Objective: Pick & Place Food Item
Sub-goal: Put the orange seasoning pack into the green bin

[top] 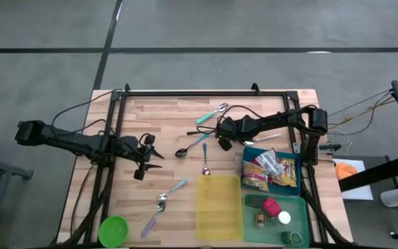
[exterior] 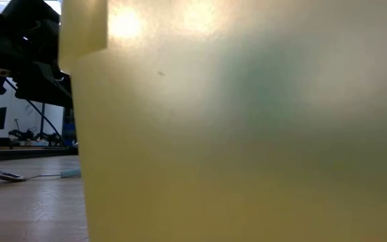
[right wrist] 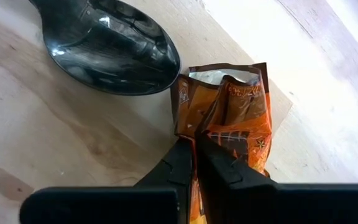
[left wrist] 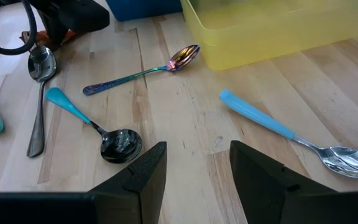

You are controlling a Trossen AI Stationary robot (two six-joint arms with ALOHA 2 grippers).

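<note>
A grey concrete floor surrounds the pale wooden slatted table (top: pixel 178 200) where two dark arms work inside a black frame. The task's thing, a small crinkled orange-and-brown foil snack packet (right wrist: pixel 229 115), lies on the wood toward the table's far right, just beside the dark bowl of an all-metal spoon (right wrist: pixel 107 46), and the right tool (right wrist: pixel 194 158) has its fingers pressed together on the packet's near edge, pinching the foil. In the overhead view that right tool (top: pixel 222 144) sits just off the far-left corner of the blue plastic bin (top: pixel 251 153), which holds a heap of further bright snack packets, too jumbled to count. The packet looks light, soft and slippery; it should crumple rather than break, and a pinch on the flat sealed edge, as here, is judged the surest hold, since the puffed middle would give way. The left tool (left wrist: pixel 194 168) hovers over the table's left-centre with its fingers apart, holding nothing. Six other spoons can be counted from above: three with light-blue handles, one iridescent purple spoon (left wrist: pixel 143 68), one with a lavender handle, and one bare-metal spoon, besides the one by the packet. There is one translucent yellow rectangular tub (top: pixel 218 207), which also fills the table-height camera's view; one green tray (top: pixel 302 206) with several small items, among them a pink one and a white-capped one; and one round green lid or bowl (top: pixel 113 229) at the near left corner.
</note>
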